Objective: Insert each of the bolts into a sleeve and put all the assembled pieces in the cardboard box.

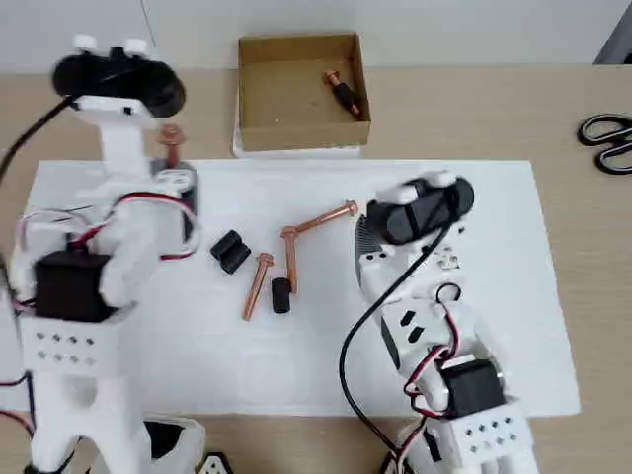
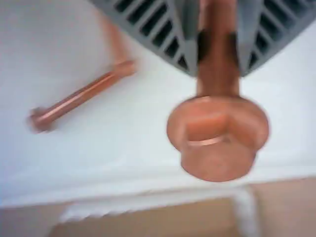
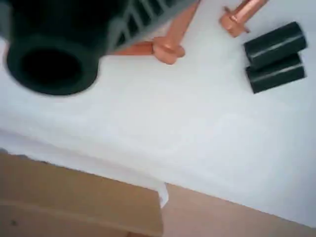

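Left gripper (image 2: 217, 45) is clamped on a bolt (image 2: 217, 136), its head out past the fingertips. Right gripper (image 1: 367, 235) grips a sleeve (image 3: 49, 66) (bore facing outward). Between the two lie three loose bolts (image 1: 289, 259), one nearly touching the right gripper, a sleeve pair (image 1: 231, 251) and a single sleeve (image 1: 280, 294). Beyond them, the box (image 1: 296, 134) holds one assembled piece (image 1: 344, 91).

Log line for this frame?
left pincer: holds bolt; right pincer: holds sleeve; box: one assembled piece; sheet: three loose bolts, three sleeves
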`<state>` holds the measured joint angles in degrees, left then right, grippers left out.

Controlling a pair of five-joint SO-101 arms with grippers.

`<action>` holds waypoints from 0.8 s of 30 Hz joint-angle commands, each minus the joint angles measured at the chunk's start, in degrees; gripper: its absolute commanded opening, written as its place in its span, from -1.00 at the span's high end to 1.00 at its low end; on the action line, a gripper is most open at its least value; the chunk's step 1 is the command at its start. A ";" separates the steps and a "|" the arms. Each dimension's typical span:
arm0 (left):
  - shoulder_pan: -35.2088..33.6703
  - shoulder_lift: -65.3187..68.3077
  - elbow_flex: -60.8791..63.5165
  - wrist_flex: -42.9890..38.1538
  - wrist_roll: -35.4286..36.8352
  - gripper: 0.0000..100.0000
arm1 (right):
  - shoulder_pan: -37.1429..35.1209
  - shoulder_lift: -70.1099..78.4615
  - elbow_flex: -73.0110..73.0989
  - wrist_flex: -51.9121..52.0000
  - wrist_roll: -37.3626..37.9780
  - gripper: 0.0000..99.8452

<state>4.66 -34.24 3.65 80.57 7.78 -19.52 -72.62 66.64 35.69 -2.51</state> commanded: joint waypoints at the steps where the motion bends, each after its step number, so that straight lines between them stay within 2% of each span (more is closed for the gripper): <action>1: 6.15 -1.93 0.04 -6.24 7.91 0.99 | 0.40 -1.54 3.87 -6.99 0.09 0.99; 3: 8.35 -2.02 0.04 -7.56 14.86 0.99 | 0.40 -1.71 5.36 -9.36 0.09 0.99; 5: 8.88 -2.02 0.04 -7.30 18.64 0.99 | 0.40 -1.89 6.07 -10.68 0.09 0.99; 9: 9.14 -3.69 -0.04 -4.57 16.97 0.99 | -1.27 -1.98 6.07 -11.03 0.09 0.99; 15: 9.23 -14.51 0.31 -4.13 16.53 0.99 | -6.37 -2.07 6.86 -13.67 0.00 0.99; 20: 9.23 -21.19 6.20 -6.51 16.44 0.99 | -6.64 -2.07 13.54 -27.74 0.00 0.99; 24: 9.23 -26.55 16.75 -13.71 16.44 0.99 | -6.64 -2.07 18.99 -41.63 1.58 0.99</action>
<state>13.45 -57.10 15.16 72.66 24.48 -26.11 -73.41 84.22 4.13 -2.51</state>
